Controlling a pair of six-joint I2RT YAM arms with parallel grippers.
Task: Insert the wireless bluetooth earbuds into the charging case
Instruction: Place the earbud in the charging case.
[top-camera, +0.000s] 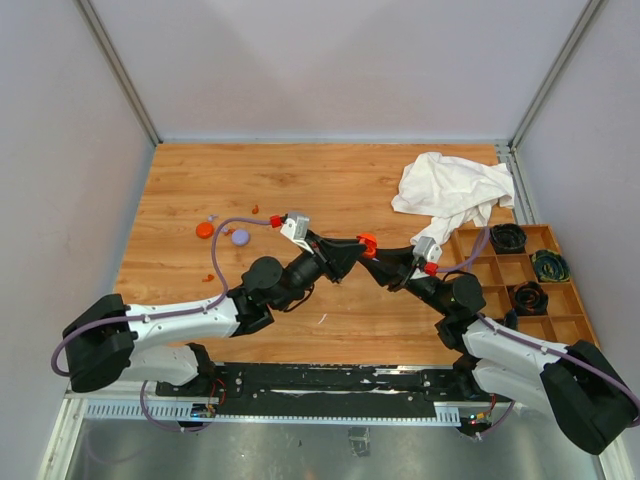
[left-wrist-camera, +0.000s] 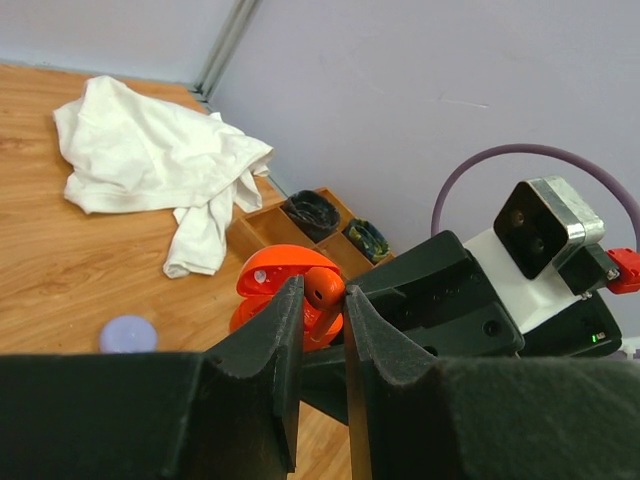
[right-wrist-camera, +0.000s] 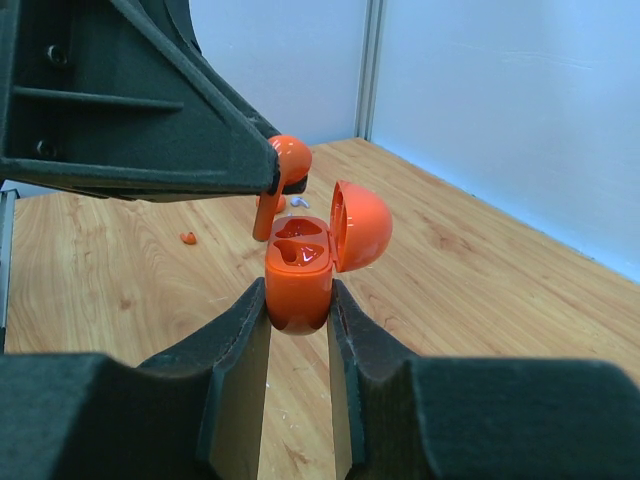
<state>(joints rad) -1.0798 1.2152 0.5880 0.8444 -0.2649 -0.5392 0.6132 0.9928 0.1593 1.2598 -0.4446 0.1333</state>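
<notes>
Both arms meet over the middle of the wooden table (top-camera: 180, 180), well above its surface. Right gripper (right-wrist-camera: 299, 295) clenched on the lower body of the orange-red charging case (right-wrist-camera: 298, 262), one finger on each side. The case is upright with its lid (right-wrist-camera: 362, 225) hinged open to the right in the right wrist view, and two moulded wells face up. Left gripper (left-wrist-camera: 323, 293) clamped on an orange-red earbud (right-wrist-camera: 290, 158), bulb pinched between the fingertips and stem hanging down. The earbud sits just beside and slightly above the open top of the case, on the side away from the lid, and is not seated in a well. Cannot tell whether the stem tip touches the case rim. On the table far left of the grippers lie an orange-red disc (top-camera: 205, 229) and a lavender disc (top-camera: 240, 237), near each other but apart. A tiny orange-red piece (top-camera: 255, 209) lies a little beyond them, too small to make out. A crumpled white cloth (top-camera: 450, 188) lies at the far right, one corner draped over the far edge of a wooden compartment tray (top-camera: 570, 325). The tray sits against the right wall, with dark coiled items (top-camera: 508, 237) in several of its compartments.
</notes>
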